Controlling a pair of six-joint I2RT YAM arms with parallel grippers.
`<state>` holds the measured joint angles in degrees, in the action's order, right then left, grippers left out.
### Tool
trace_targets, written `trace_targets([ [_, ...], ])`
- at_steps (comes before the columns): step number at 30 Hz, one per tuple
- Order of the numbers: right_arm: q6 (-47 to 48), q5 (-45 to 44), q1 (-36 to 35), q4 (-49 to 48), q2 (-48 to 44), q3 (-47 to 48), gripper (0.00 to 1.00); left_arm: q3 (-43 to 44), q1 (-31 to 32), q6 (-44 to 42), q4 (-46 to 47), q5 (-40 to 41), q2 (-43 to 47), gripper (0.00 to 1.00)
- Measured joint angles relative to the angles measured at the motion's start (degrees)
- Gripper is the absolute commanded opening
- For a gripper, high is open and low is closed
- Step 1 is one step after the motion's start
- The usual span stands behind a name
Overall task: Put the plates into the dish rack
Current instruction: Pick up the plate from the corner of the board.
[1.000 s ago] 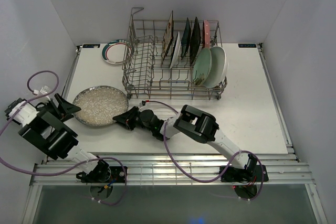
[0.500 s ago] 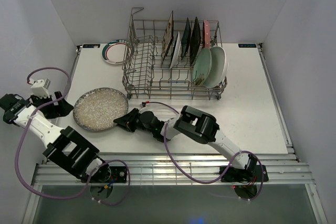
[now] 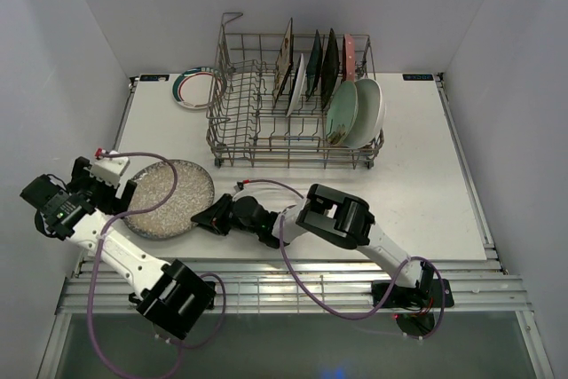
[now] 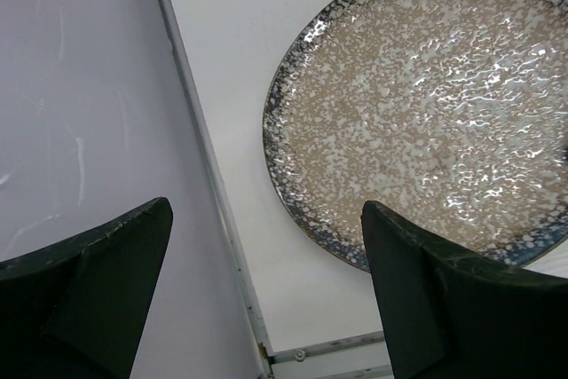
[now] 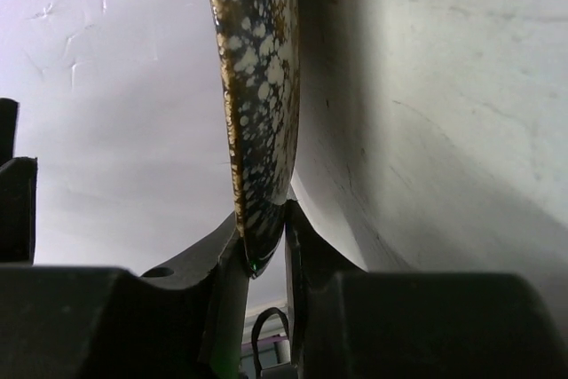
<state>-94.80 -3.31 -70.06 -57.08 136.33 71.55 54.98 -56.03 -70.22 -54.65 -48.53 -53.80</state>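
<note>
**A:** What has the right gripper (image 3: 202, 218) got?

**B:** It's clamped on the near-right rim of the speckled grey plate (image 3: 167, 191). In the wrist view the rim sits wedged between its two fingers (image 5: 224, 277), which are nearly closed.

**A:** And the left one?

**B:** The left gripper (image 3: 120, 188) has its jaws spread wide with nothing between them. It's at the plate's left rim, close to the left edge of the table (image 3: 417, 175). I can't tell whether a finger touches the plate.

**A:** Anything different from a second ago?

**B:** The plate has slid a little nearer the arm bases, and the right gripper has come along with it. The left arm has swung round, so its wrist is now out to the left of the plate. Its jaws are wider than before.

**A:** What's farther back?

**B:** The dish rack (image 3: 232, 122) is behind the plate, and its raised near side stands between the plate and the tines. Plates stand on edge in its right half, with the mint round plate (image 3: 342, 113) and the white oval plate (image 3: 373, 113) nearest. A rimmed plate (image 3: 195, 88) lies flat just beside the rack's far-left corner.
</note>
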Motion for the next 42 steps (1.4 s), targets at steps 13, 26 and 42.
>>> trace_targets([
  [13,3.1,2.1,0.5,9.1,-4.5,0.4,0.08,-2.5,0.0,-12.4,3.7,-4.5,3.5,0.98],
  [26,12.9,2.7,0.6,28.5,-9.1,8.6,0.08,-3.7,0.0,-18.5,3.0,-6.9,7.1,0.98],
  [42,35.2,0.9,1.5,45.0,-14.1,15.6,0.08,-2.2,0.0,-18.6,-1.4,-8.2,5.2,0.98],
])
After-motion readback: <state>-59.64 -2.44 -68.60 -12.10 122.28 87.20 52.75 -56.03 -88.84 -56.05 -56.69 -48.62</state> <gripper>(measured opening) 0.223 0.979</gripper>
